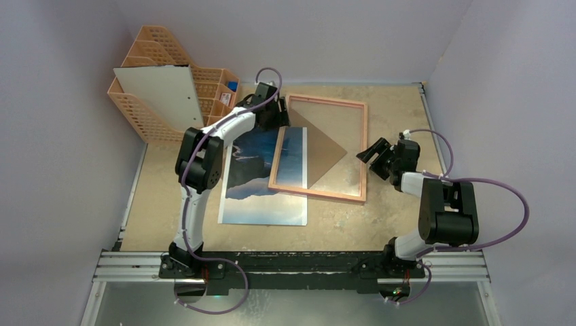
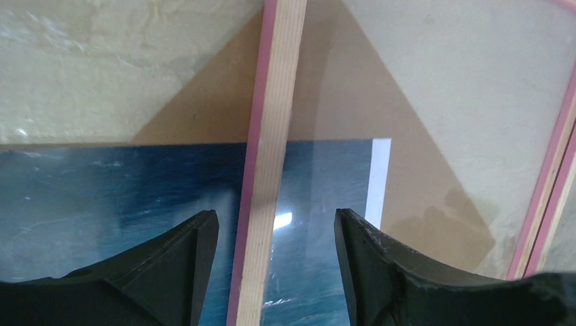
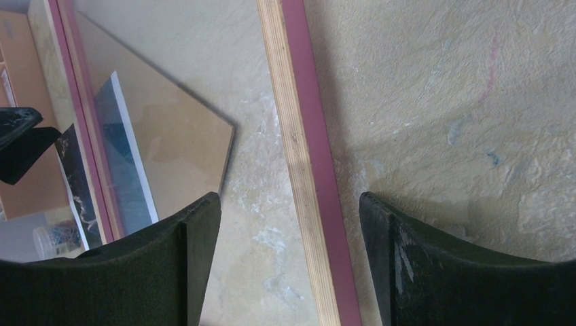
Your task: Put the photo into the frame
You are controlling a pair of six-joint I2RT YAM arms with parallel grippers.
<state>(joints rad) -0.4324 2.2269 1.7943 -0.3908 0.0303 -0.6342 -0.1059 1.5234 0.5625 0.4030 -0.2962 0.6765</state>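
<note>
Now, elbows raised, left end effector (image 2: pixel 275 231), right end effector (image 3: pixel 289 210), both spread, straddling opposite frame (image 1: pixel 327 100) rails.

The frame (image 2: pixel 268 136) is pale bare wood with a smooth pink painted face. The photo (image 2: pixel 102 197) looks like glossy paper. The backing board (image 2: pixel 204 112) is matt brown. The desk (image 3: pixel 441 81) is rough, mottled beige. The right tool (image 3: pixel 289 200) is matt black and scuffed.

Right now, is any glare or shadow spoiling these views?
Left wrist view: a small white glare patch over the photo beside the frame rail, a blotchy shadow on the brown board. Right wrist view: sharp, with a soft shadow on the table beside the frame. Top view: even, soft light.
</note>
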